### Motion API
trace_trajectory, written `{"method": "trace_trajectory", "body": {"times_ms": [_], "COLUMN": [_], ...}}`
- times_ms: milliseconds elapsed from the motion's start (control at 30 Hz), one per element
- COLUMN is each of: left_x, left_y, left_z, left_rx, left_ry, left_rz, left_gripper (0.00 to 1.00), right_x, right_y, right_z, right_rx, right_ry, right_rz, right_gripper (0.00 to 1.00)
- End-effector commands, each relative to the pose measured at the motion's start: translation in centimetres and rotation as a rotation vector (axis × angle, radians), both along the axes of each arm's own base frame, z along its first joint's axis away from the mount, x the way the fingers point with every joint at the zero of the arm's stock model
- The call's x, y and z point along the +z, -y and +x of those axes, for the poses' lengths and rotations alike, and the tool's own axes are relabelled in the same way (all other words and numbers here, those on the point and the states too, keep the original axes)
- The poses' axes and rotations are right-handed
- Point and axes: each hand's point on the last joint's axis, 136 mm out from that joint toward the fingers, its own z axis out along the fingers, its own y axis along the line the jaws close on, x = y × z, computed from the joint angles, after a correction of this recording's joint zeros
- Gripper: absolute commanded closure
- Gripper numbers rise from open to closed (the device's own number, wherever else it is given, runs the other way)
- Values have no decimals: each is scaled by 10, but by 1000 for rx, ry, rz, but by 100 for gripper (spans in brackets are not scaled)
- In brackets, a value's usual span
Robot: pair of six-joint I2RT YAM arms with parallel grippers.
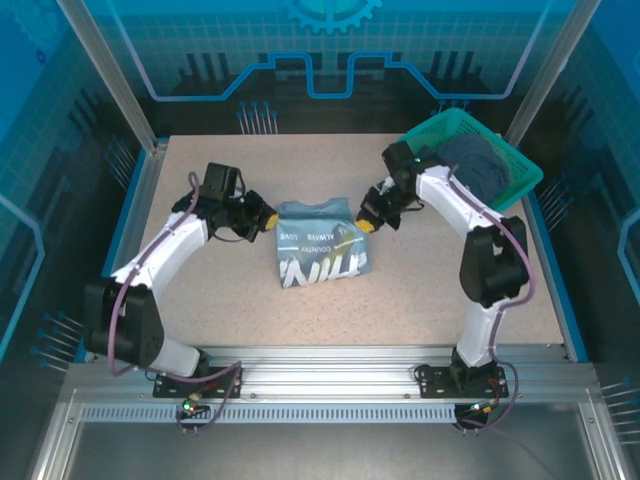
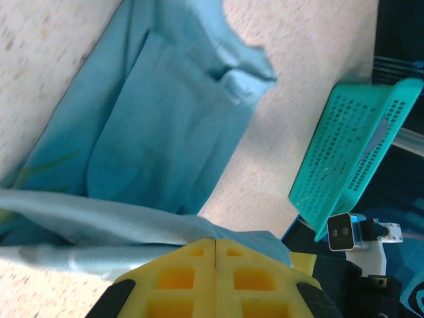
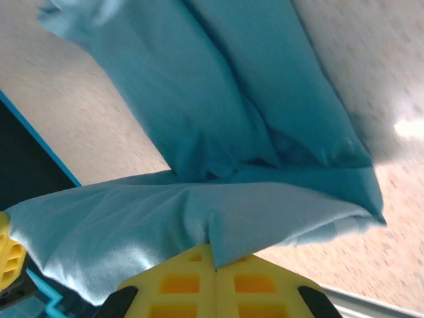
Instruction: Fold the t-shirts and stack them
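L fingers (image 2: 173,260), R fingers (image 3: 246,264) clenched on pale printed tee (image 1: 322,255) far corners; if I pull unevenly, fold skews.

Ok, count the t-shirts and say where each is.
2. The pale blue-grey lettered t-shirt lies mid-table, pinched by the left gripper and right gripper. The darker slate t-shirt sits in the teal mesh basket, which may hide more.

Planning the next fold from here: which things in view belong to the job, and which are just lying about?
Job:
- pale t-shirt with lettering, pinched by left gripper and right gripper
- darker t-shirt, bundled in the basket

Lying about:
- teal mesh basket
- table
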Motion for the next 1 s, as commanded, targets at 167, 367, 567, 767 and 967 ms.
{"method": "trace_trajectory", "body": {"times_ms": [167, 367, 567, 767, 967], "left_x": [-28, -65, -37, -36, -64], "left_y": [-14, -30, -46, 11, 79], "left_z": [59, 103, 95, 34, 15], "left_rx": [3, 26, 43, -9, -9], "left_ry": [-2, -22, 42, -9, -121], "left_rz": [20, 24, 133, 73, -15], "left_gripper": [100, 89, 63, 65, 75], "right_x": [-21, -62, -8, 3, -30], "right_y": [-14, -18, -12, 3, -22], "right_z": [76, 130, 161, 114, 67], "right_rx": [-58, -49, 26, 50, 97], "right_ry": [-24, 44, 301, 316, 254], "right_rz": [30, 20, 11, -48, -21], "right_gripper": [100, 70, 40, 53, 81]}}
